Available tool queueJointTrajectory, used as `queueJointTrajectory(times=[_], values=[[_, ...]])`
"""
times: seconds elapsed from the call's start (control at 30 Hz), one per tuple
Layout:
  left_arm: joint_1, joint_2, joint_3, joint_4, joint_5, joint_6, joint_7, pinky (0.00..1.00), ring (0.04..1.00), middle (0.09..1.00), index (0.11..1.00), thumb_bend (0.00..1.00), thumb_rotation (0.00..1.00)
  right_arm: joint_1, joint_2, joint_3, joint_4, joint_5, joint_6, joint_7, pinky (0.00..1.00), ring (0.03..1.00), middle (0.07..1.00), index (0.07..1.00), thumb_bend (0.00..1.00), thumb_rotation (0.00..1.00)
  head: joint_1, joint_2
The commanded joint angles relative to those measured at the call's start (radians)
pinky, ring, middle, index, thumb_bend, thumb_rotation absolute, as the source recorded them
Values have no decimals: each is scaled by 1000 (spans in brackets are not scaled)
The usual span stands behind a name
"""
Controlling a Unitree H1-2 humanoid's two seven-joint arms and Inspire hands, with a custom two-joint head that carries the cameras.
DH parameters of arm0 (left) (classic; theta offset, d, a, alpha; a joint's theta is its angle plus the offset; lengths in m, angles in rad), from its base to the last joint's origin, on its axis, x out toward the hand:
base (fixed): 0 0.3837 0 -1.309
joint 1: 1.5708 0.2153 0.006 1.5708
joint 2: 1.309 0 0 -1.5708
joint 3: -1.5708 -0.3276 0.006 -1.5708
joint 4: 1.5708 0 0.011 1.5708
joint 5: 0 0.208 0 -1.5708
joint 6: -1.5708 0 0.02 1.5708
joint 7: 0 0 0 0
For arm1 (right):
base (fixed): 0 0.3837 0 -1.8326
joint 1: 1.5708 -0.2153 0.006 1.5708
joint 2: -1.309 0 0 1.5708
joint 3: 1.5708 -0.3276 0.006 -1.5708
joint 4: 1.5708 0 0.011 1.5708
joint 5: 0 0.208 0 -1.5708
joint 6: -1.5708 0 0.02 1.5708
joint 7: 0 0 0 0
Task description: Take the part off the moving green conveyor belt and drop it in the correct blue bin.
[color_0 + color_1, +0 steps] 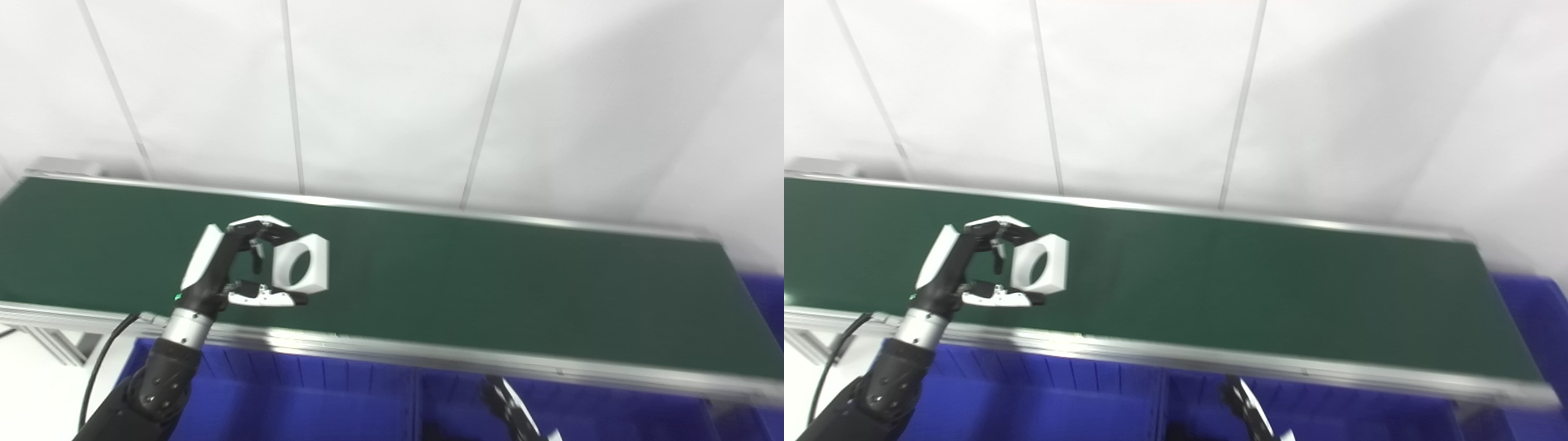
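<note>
Left hand (pixel 236 266) pinches the white part (pixel 301 263) above the green belt (pixel 490 288).
Blue bins (pixel 294 398) wait below the near edge; right hand (pixel 514 416) low, state unclear.

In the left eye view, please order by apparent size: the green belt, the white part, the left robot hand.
1. Green belt, by far the largest.
2. Left robot hand.
3. White part, only somewhat smaller than the hand holding it.
</note>
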State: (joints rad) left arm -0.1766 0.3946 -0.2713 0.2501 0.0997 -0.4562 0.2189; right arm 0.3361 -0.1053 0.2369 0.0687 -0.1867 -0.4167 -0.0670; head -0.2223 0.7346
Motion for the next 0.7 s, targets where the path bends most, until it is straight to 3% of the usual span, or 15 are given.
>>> queueJointTrajectory(times=[0.0,0.17,0.3,0.33,0.4,0.43,0.47,0.53,0.67], values=[[10,-6,2,-39,-34,-14,-27,373,429,527,487,496,0,-9,7,-4,-24,-14,-52,-25,855,877,899,938,889,386,0,4],[96,-34,-33,-83,-10,-14,-38,365,410,527,488,495,0,-8,21,-11,-32,-38,-52,-36,848,882,904,942,890,423,-18,32],[156,-54,-38,-115,-32,-14,-84,320,395,530,484,494,0,-7,28,-18,-36,-41,-48,-29,864,885,907,945,889,428,-16,37],[171,-54,-47,-117,9,-14,-64,312,393,530,485,494,0,-9,27,-18,-34,-40,-50,-30,863,884,907,945,889,429,-13,40],[191,-51,-63,-120,53,-14,-49,184,428,509,480,499,0,-10,27,-18,-31,-38,-51,-30,864,886,906,945,883,427,-11,40],[198,-49,-70,-121,57,-14,-51,116,225,502,479,509,0,-10,28,-18,-30,-36,-52,-30,860,881,905,944,884,428,-11,40],[209,-53,-71,-115,29,-14,-79,130,240,501,480,508,0,-11,28,-18,-31,-35,-52,-30,858,880,905,943,885,426,-7,40],[225,-56,-79,-102,7,-14,-103,241,413,502,480,501,0,-12,28,-18,-30,-31,-52,-29,852,879,904,940,887,414,-3,39],[242,-42,-119,-74,55,-14,-100,364,411,525,492,495,0,-13,27,-20,-29,-31,-52,-30,853,875,902,939,892,411,8,42]])
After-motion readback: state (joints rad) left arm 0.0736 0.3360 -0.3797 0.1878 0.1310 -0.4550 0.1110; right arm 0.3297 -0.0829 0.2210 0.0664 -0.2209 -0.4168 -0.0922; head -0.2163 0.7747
